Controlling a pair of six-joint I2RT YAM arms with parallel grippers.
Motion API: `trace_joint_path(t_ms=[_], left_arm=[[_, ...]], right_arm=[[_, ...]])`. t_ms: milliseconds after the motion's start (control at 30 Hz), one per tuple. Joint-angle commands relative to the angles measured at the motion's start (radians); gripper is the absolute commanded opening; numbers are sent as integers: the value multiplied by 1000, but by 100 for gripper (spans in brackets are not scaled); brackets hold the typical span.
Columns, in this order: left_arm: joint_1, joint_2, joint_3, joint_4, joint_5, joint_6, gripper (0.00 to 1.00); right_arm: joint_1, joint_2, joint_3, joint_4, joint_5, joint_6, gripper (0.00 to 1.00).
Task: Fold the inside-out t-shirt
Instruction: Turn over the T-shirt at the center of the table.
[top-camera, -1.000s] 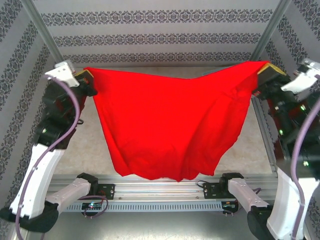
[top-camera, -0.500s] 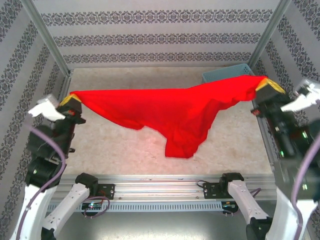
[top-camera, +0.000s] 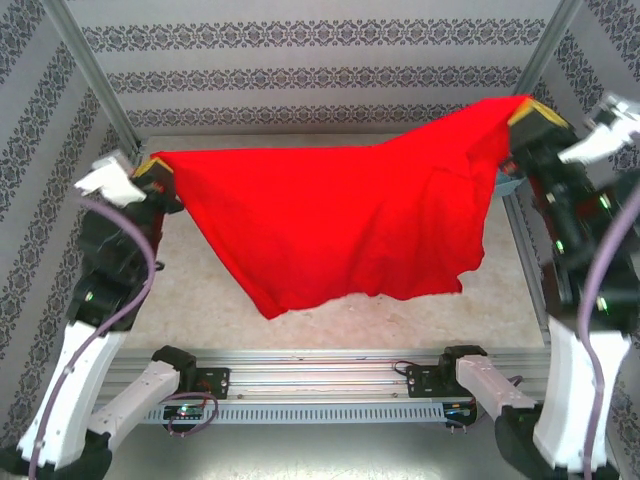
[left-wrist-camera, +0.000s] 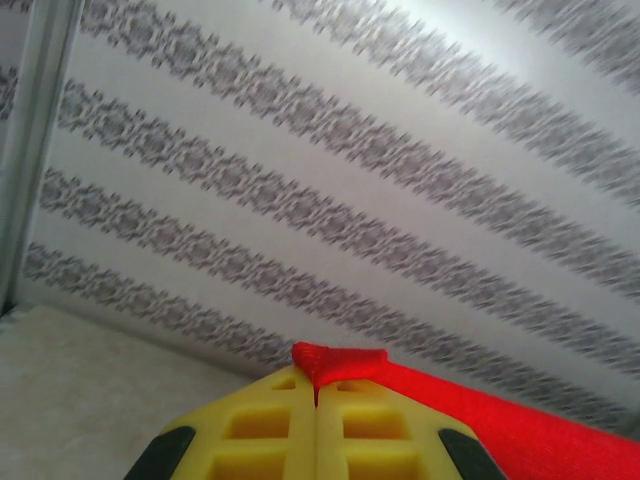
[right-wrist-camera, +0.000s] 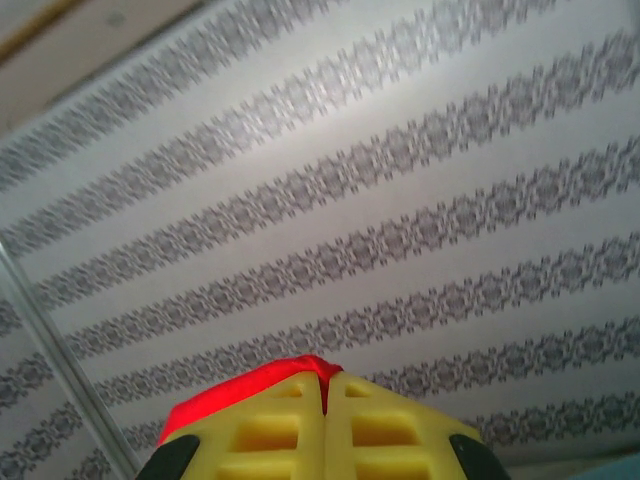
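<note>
My left claw (top-camera: 154, 168) is pressed together on one corner of the inside-out t-shirt (top-camera: 340, 215). In the left wrist view its yellow pads (left-wrist-camera: 260, 435) meet flat, with a small tuck of red cloth poking out between them. My right claw (top-camera: 528, 112) pinches the opposite corner the same way, with a thin lip of red showing over its closed pads (right-wrist-camera: 390, 435).

The shirt hangs between the two as one loose sheet. Its top edge runs from the left claw up to the right one, which sits higher and farther back. The lower edge droops in folds above the tabletop (top-camera: 190, 300) towards the near rail, and I cannot tell whether it brushes the surface.

I judge the cloth to be light, limp and without any stiffness, so it will swing and drape wherever I carry it. The holds belong at edges and corners, as now. Only a little fabric sits in each pinch, though, so a sharp tug could pull it free.

Both arms are raised with bent elbows, the left at the left side and the right standing taller at the right. Their wrists are tipped up so the cameras face the patterned wall (top-camera: 320, 70)
</note>
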Motion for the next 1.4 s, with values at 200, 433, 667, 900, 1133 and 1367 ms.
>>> trace_joint_path(t_ms=[200, 433, 667, 900, 1133, 1367], left_arm=[[32, 510, 121, -88, -258, 44, 0], [84, 953, 375, -207, -241, 43, 1], [149, 1345, 882, -577, -126, 17, 58], [122, 1042, 504, -498, 21, -83, 83], [-20, 706, -18, -399, 78, -177, 82], [-92, 600, -307, -278, 221, -248, 82]], right_arm=[[184, 401, -72, 86, 109, -56, 0], [243, 803, 68, 95, 160, -54, 0], [226, 1212, 588, -183, 217, -65, 56], [242, 984, 282, -160, 246, -84, 72], [241, 565, -414, -29, 191, 30, 74], [237, 372, -841, -78, 182, 116, 76]])
